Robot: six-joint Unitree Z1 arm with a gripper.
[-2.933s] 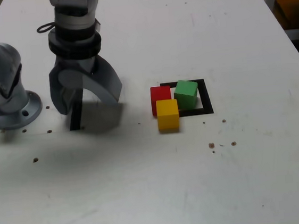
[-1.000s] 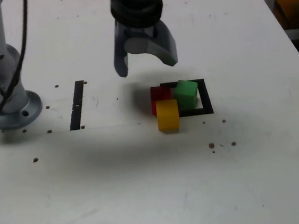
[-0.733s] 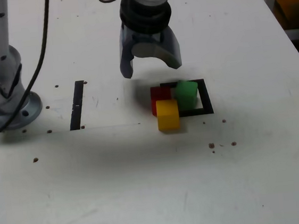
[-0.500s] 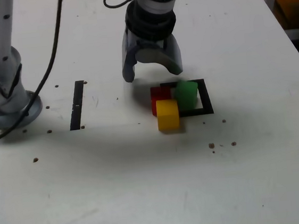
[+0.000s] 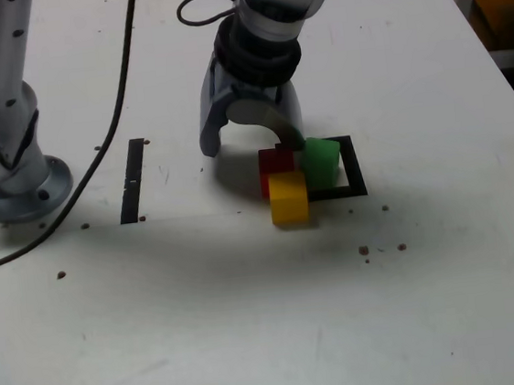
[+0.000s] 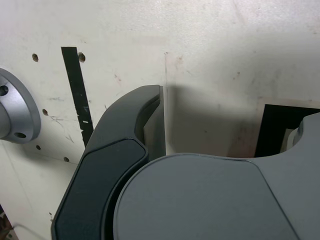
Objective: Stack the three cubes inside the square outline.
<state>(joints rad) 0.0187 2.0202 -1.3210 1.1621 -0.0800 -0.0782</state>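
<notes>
Red cube (image 5: 274,160) partly behind yellow cube

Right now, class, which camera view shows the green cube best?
The exterior view: the green cube sits in plain sight within the square outline, beside the red cube. The wrist view shows no green cube, only a corner of the outline past the end effector.

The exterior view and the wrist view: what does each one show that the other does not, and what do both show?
Only the exterior view shows the red cube, yellow cube and green cube, all unstacked, with the open claw low beside them. Only the wrist view shows the inner face of one claw finger close up. Both show the straight black tape strip, the arm's base and part of the square outline.
</notes>
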